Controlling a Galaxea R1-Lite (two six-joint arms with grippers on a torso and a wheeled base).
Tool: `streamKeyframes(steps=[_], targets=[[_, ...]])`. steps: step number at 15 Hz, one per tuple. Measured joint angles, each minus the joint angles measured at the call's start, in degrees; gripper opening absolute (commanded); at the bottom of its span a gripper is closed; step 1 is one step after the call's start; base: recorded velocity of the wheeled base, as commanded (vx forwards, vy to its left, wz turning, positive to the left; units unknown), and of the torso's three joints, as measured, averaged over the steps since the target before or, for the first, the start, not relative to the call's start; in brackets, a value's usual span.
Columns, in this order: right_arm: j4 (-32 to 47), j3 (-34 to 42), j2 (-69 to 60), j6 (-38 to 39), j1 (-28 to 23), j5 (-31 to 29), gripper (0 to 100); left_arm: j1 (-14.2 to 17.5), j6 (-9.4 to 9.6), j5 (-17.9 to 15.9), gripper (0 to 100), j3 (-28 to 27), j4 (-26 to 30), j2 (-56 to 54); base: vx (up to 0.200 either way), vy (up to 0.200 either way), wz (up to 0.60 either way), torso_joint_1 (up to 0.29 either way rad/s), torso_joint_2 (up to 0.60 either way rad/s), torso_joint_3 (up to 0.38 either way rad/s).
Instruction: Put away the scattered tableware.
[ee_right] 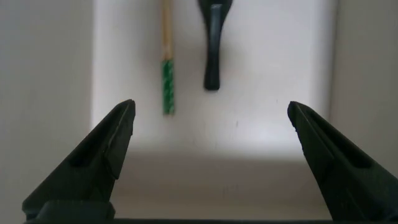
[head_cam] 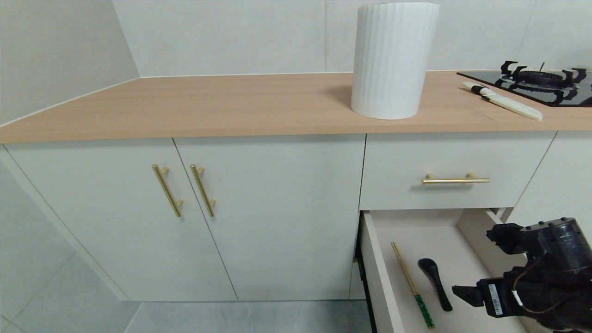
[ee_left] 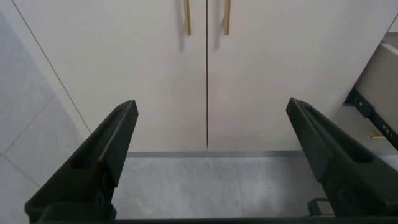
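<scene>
Under the countertop (head_cam: 231,104), at the right: the open drawer (head_cam: 375,268) stands pulled out, directly below a closed drawer front (head_cam: 397,171) with a gold bar handle (head_cam: 455,180)
Chopsticks: the pair of chopsticks (head_cam: 411,289) lies on the floor of the open drawer, near its left wall, with the green patterned ends toward the robot
Spoon: the black spoon (head_cam: 434,282) lies flat just beside the chopsticks, on their right side and not touching them; its bowl points to the back of the drawer
Knife: the pale knife (head_cam: 503,101) with a black band lies on the countertop, just beside the front corner of the gas stove (head_cam: 541,81) and well apart from the open drawer
Right gripper: the right gripper (ee_right: 210,109) hangs over the front part of the open drawer; its two fingers are spread wide with nothing between them, and the chopsticks and the spoon lie beyond the fingertips
Left gripper: the left gripper (ee_left: 211,106) is low in front of the two cabinet doors (ee_left: 205,74), above the grey tiled floor (ee_left: 205,186); its fingers are spread wide too and hold nothing
White container: the tall white ribbed container (head_cam: 393,60) stands upright on the countertop, to the left of the knife
</scene>
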Motion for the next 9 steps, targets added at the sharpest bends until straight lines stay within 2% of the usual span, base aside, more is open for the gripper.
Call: streamKeyframes(steps=[4, 9], targets=[[16.09, -4.90, -10.41, -0.07, 3.28, 3.39, 100, 0.02, 0.00, 0.00, 100, 0.00, 0.00, 0.00, 0.000, 0.000, 0.00, 0.000, 0.00, 0.000], [18.85, -6.49, -15.51, -0.29, 4.60, 3.90, 100, 0.00, 0.00, 0.00, 100, 0.00, 0.00, 0.00, 0.000, 0.000, 0.00, 0.000, 0.00, 0.000]])
